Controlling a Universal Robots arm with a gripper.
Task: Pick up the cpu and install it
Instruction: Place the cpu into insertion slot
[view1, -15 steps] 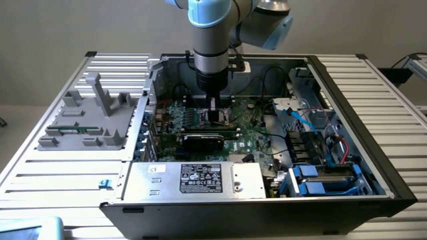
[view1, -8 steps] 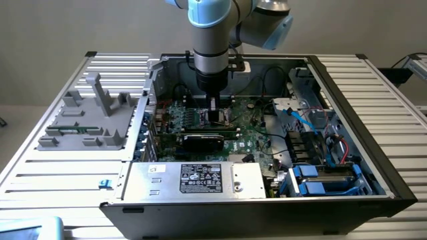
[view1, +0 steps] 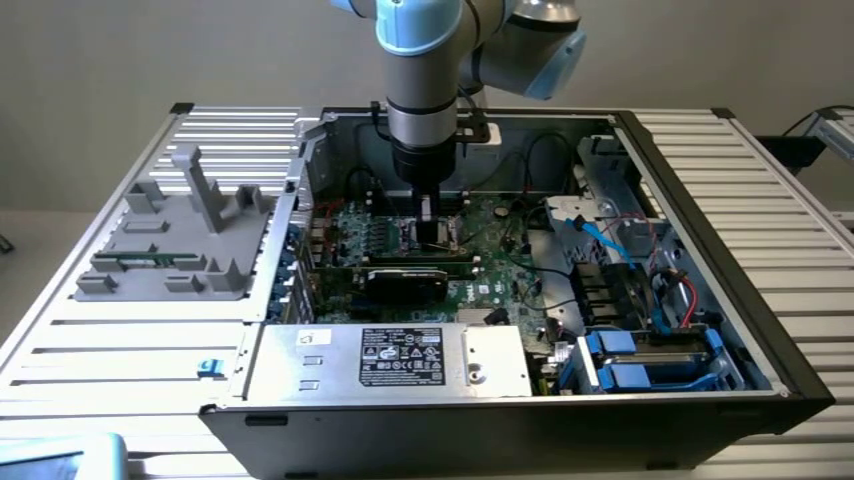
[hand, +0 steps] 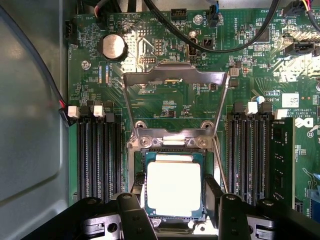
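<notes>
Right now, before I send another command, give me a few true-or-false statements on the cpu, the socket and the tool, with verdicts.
1. The cpu is over the socket on the motherboard. True.
2. The socket's load plate is closed down over the cpu. False: it is swung open, clear of the cpu.
3. A round coin battery sits on the motherboard. True.
4. The tool hangs over the grey fixture outside the case. False: it is down inside the open computer case, at the cpu; the fixture stands apart on the exterior view's left.
5. The cpu's metal top faces down. False: the silvery top faces up.
</notes>
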